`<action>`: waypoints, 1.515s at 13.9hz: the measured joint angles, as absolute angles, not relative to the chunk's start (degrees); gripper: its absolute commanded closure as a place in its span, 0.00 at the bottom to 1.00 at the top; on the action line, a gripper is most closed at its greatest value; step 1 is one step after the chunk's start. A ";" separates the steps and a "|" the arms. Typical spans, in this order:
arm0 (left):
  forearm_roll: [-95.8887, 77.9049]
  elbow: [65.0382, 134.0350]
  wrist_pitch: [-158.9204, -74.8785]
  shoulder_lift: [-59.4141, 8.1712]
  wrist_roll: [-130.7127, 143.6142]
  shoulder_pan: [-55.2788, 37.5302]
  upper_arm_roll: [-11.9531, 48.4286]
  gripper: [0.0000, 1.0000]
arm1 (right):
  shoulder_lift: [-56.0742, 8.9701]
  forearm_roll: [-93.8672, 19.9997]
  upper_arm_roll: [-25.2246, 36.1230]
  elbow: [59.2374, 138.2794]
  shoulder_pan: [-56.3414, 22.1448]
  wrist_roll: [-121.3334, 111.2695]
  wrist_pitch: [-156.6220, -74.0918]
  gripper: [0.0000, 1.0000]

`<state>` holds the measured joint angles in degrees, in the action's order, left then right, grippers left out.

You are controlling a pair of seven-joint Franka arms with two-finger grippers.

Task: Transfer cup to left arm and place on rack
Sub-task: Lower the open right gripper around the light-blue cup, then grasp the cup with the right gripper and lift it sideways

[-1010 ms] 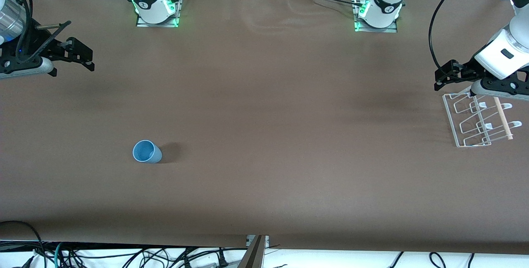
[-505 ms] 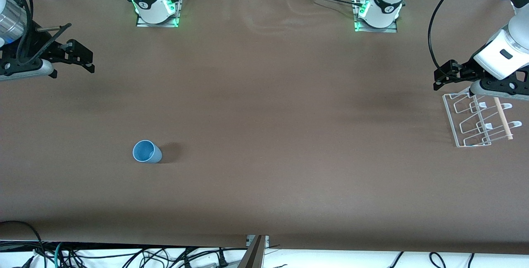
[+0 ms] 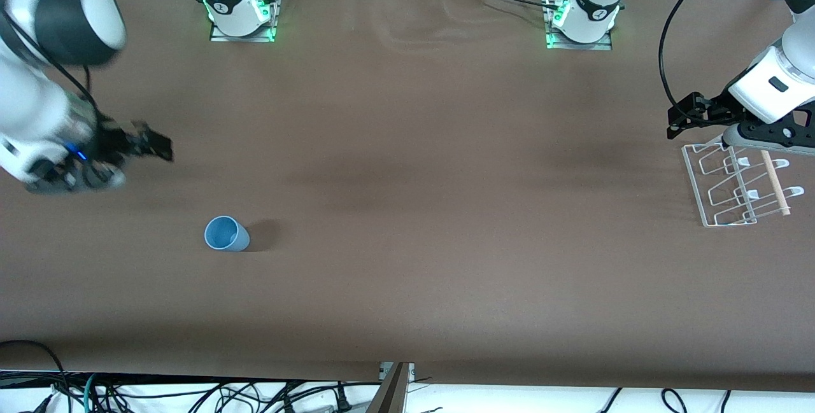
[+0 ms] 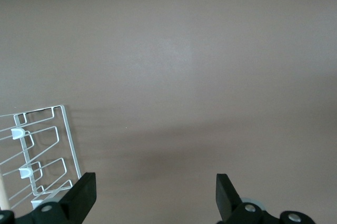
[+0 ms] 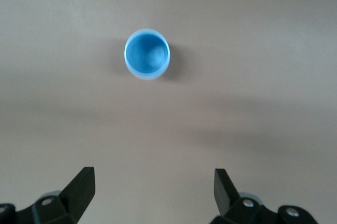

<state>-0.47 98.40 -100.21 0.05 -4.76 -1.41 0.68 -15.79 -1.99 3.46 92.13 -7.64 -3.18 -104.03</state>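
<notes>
The light-blue cup (image 3: 226,235) stands upright on the brown table toward the right arm's end, its mouth facing up; in the right wrist view the cup (image 5: 147,54) lies ahead of the fingers. My right gripper (image 3: 156,144) hangs open and empty over the table beside the cup, not touching it; the right gripper (image 5: 152,182) has only bare table between its fingers. The white wire rack (image 3: 694,185) with its wooden rod (image 3: 775,182) sits at the left arm's end. My left gripper (image 3: 680,121) waits open over the table by the rack (image 4: 71,140); the left gripper (image 4: 156,187) holds nothing.
Both arm bases (image 3: 240,15) (image 3: 581,21) stand along the table's back edge. Cables (image 3: 191,394) hang below the table's front edge. A wide stretch of brown table (image 3: 446,209) lies between cup and rack.
The right arm has swung in from the table's end toward the cup, its gripper now closer to it. The left arm, cup and rack have not moved.
</notes>
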 measured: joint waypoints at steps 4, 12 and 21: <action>-0.47 98.41 -100.19 0.05 -4.76 -1.42 0.81 0.00 | -27.27 -2.12 3.23 91.79 -7.75 -5.47 -115.35 0.00; -0.47 98.41 -100.19 0.05 -4.76 -1.44 0.86 0.00 | -34.03 -2.20 3.44 91.32 -6.98 -7.05 -128.32 0.00; -0.47 98.41 -100.19 0.05 -4.76 -1.44 0.90 0.00 | -39.58 -2.48 3.10 91.31 -7.62 -3.88 -132.05 1.00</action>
